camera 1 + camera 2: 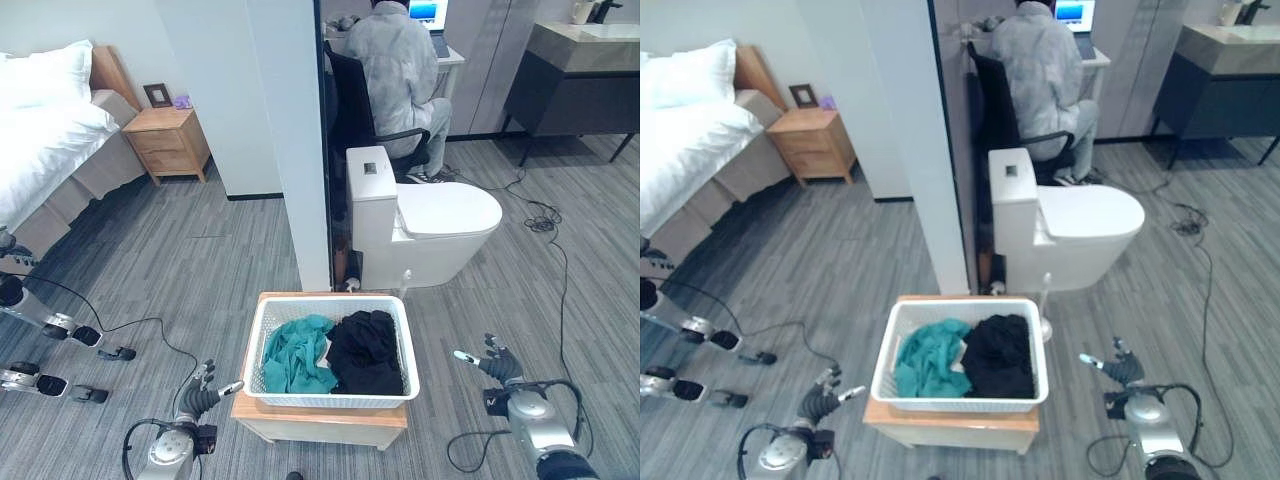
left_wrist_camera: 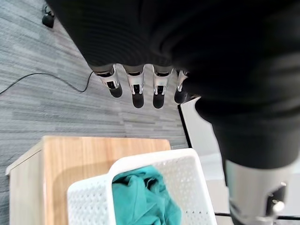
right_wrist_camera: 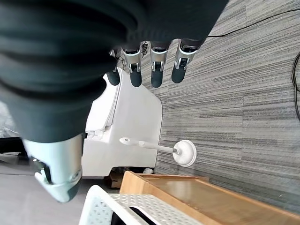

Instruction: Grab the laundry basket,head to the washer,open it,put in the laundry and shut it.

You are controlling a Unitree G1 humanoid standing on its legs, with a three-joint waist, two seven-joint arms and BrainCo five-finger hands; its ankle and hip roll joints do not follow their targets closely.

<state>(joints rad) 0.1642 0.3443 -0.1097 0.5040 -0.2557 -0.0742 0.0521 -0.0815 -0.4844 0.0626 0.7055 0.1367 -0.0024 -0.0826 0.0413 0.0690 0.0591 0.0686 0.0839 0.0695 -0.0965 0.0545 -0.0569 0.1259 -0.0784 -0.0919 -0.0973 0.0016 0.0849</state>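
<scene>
Centrally, the white perforated plastic laundry basket (image 1: 335,355) sits on a low light-wood worktop (image 1: 320,420), holding a teal cloth (image 1: 298,355) and a black garment (image 1: 368,352). Left robot hand (image 1: 205,396) and right robot hand (image 1: 492,364) flank it, apart from it, fingers straight, holding nothing.

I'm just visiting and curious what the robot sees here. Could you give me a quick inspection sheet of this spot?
Surface: low wooden stand on grey plank floor.
Job's things: white laundry basket on the stand, holding teal clothes and black clothes.
Clutter: toilet brush beside the toilet.
Robot hands: left robot hand and right robot hand open, either side of the basket, not touching.
Cables: black cable across the floor.
Surroundings: bed, nightstand, seated person at a desk.
</scene>
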